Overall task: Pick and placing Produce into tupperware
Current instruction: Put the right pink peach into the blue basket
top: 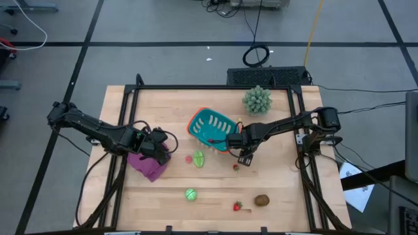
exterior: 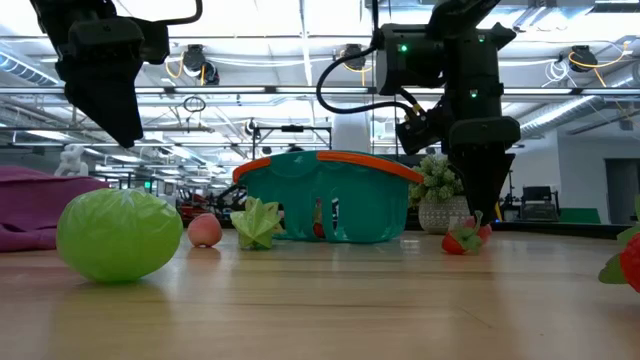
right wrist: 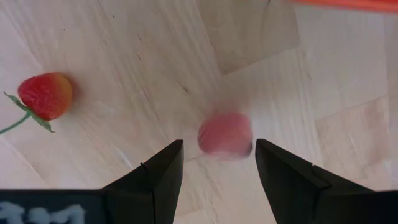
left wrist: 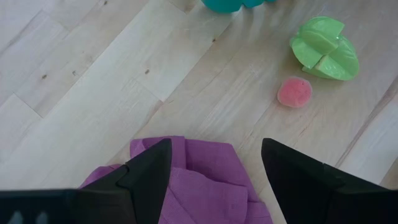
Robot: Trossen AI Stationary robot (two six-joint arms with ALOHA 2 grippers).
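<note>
Resting tilted, teal basket (top: 210, 126), red piece inside, right gripper (right wrist: 217, 163) parted over strawberry (right wrist: 225, 134), left gripper (left wrist: 214, 163) wide.

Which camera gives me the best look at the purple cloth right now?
The high view: the whole purple cloth lies beneath the left gripper on the table. The left wrist view shows only part of it between the open fingers. The low view catches just an edge. The right wrist view misses it.
</note>
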